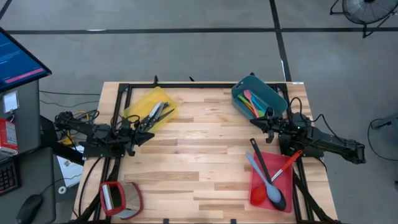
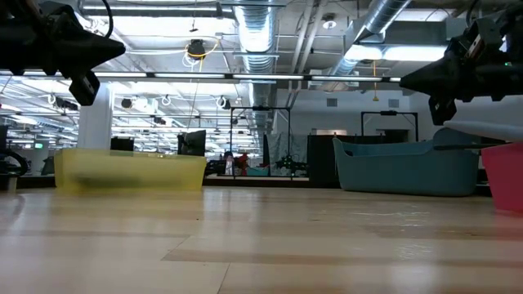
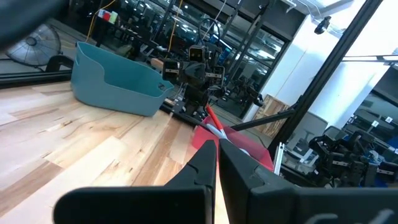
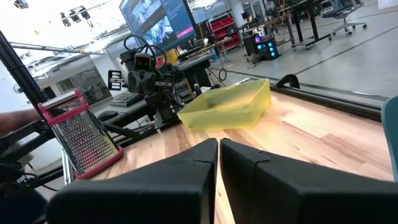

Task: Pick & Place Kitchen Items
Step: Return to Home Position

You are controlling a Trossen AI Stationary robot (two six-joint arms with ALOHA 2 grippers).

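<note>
The kitchen items lie in three bins. Black-handled knives [image 1: 157, 112] rest in the yellow bin [image 1: 140, 111] at the far left. Small coloured spatulas [image 1: 254, 101] sit in the teal bin [image 1: 273, 94] at the far right. A black ladle [image 1: 266, 174], a grey-blue spoon [image 1: 264, 183] and a red-handled tool [image 1: 286, 167] lie in the red bin [image 1: 255, 193] at the near right, their handles sticking out over its far rim. My left gripper [image 1: 149, 135] [image 3: 217, 144] is shut, level above the table just near of the yellow bin. My right gripper [image 1: 254, 124] [image 4: 219, 144] is shut, level between the teal and red bins.
A red-framed grey grater [image 1: 118, 198] lies at the table's near left corner. Bare wooden tabletop [image 1: 199, 155] stretches between the two arms. Black frame rails [image 1: 205, 84] run along the table's far edge.
</note>
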